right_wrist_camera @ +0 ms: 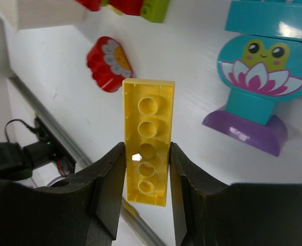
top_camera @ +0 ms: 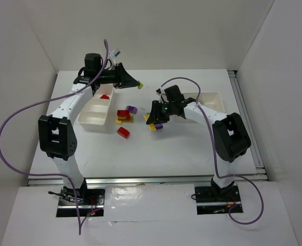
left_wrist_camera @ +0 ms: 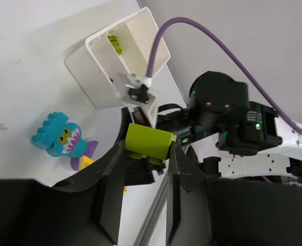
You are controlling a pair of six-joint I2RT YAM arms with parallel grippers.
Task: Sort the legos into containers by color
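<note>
The left claw (left_wrist_camera: 148, 152) is clamped on a lime green brick (left_wrist_camera: 149, 141) and holds it in the air at about 11 o'clock from the table's middle in the overhead view, just past the far end of the left tray (top_camera: 95, 114). The brick's long axis lies crosswise between the fingers, 9 to 3 in the wrist view, dipping slightly toward 3.

The right claw (right_wrist_camera: 147, 154) is clamped on a long yellow brick (right_wrist_camera: 147, 138) near the table's middle. Its long axis runs along the fingers, 6 to 12 in the wrist view. The hollow underside, with a row of round tubes, faces the camera, and the far end juts past the fingertips.

The table (top_camera: 181, 148) is smooth matte white, boxed in by plain white walls (top_camera: 18, 46), with a metal rail (top_camera: 146, 179) along its near edge. Purple cables (top_camera: 18, 115) loop off both arms.

The bricks are glossy moulded plastic. A cyan frog brick (right_wrist_camera: 256, 66) on a purple base sits at 2 o'clock from the yellow one, and a rounded red brick (right_wrist_camera: 109, 64) at 11. A loose pile (top_camera: 124, 117) of red, yellow, purple and lime lies at 9 o'clock from the right claw.

The trays are thin white plastic with dividers. The left tray holds a red piece (top_camera: 105, 96) in its far compartment, and the right tray (left_wrist_camera: 141, 38) holds lime pieces (left_wrist_camera: 115, 43) in one compartment. The fingers are matte black.
</note>
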